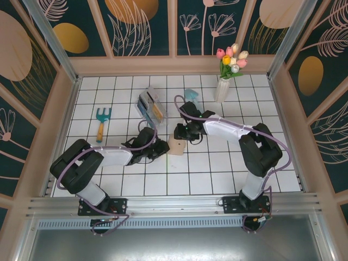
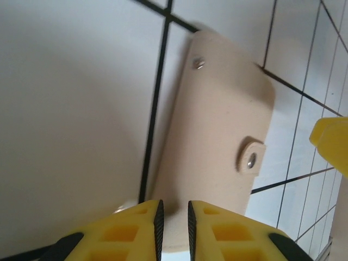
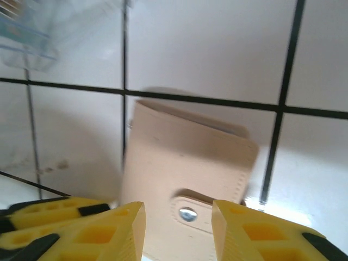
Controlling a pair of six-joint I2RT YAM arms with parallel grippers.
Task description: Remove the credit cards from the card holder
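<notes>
Watching the closed wallet (image 1: 176, 144), I cannot tell if my narrowed left hand (image 2: 174, 211) grips it; my right hand (image 3: 178, 215) straddles it, released.

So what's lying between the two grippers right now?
The closed tan card holder lies between the left gripper and the right gripper in the top view; each wrist view shows it up close.

Tabletop (image 1: 206, 174): white square tiles, dark grid lines. Lying directly on it:
- card holder (image 1: 176, 145), tan, folded shut, flat near the centre
- clear slotted rack (image 1: 149, 105), behind the card holder, to the left
- blue hand fork (image 1: 102, 122) with wooden handle, far left
- white vase (image 1: 223, 89) of tulips, upright at the back right
- small pale blue object (image 1: 191, 94), between rack and vase; identity unclear
</notes>
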